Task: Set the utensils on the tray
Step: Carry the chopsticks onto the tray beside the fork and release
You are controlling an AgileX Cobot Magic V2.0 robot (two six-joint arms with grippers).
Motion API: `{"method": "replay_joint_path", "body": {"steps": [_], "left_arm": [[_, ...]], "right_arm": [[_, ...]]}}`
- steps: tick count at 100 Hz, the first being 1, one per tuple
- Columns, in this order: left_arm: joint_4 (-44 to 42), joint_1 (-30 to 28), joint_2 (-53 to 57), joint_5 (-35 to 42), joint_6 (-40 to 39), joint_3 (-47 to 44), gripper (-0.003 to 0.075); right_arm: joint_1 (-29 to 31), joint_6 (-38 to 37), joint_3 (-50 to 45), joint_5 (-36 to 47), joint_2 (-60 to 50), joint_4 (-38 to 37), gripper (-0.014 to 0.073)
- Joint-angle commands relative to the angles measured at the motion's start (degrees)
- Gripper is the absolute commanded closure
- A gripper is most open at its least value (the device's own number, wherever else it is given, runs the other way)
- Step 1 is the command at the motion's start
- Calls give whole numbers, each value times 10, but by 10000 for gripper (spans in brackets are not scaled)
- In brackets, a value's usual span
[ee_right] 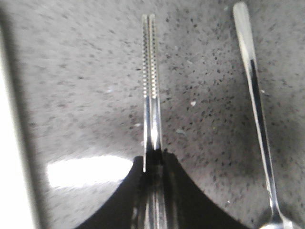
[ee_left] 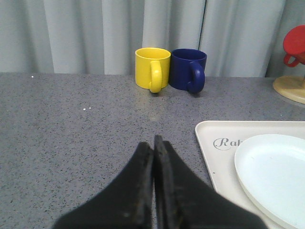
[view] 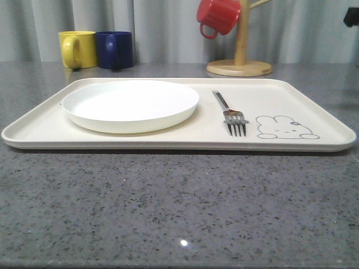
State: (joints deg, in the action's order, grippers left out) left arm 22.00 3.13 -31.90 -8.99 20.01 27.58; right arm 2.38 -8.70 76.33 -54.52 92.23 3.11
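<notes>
A silver fork (view: 231, 116) lies on the cream tray (view: 314, 115), tines toward me, between the round white plate (view: 130, 104) and the rabbit drawing. In the right wrist view a pair of silver chopsticks (ee_right: 150, 71) sticks out from my right gripper (ee_right: 153, 160), which is shut on them over the grey counter. Beside them on the counter lies the long-handled spoon (ee_right: 255, 90). My left gripper (ee_left: 153, 145) is shut with nothing in it, over the counter just left of the tray's (ee_left: 214, 157) corner.
A yellow mug (view: 77, 49) and a dark blue mug (view: 115, 49) stand behind the tray at the left. A wooden mug tree (view: 240, 53) with a red mug (view: 217, 15) stands behind it at the right. Grey curtains close the back.
</notes>
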Motion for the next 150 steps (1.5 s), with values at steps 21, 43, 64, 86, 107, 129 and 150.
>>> {"method": "replay_joint_path", "body": {"steps": [21,43,64,86,107,129,150], "left_arm": [[6,-1,0,47,-6,17,738],[6,-1,0,47,-6,17,738],[6,-1,0,47,-6,17,738],[6,-1,0,47,-6,17,738],[6,-1,0,47,-6,17,738],[6,-1,0,47,-6,17,738],[6,-1,0,47,-6,17,738]], "right_arm": [[-108,-76,14,32,-86,4,579],[-208,-139,14,85,-59,-5,579],[-251,-196,15,112,-10,-39,579],[-254,-218,15,120,28,-52,579],[-254,-218,15,122,43,-50,576],[-254,-218,15,119,52,-45,550],[-254,-218,15,119,52,-44,375]]}}
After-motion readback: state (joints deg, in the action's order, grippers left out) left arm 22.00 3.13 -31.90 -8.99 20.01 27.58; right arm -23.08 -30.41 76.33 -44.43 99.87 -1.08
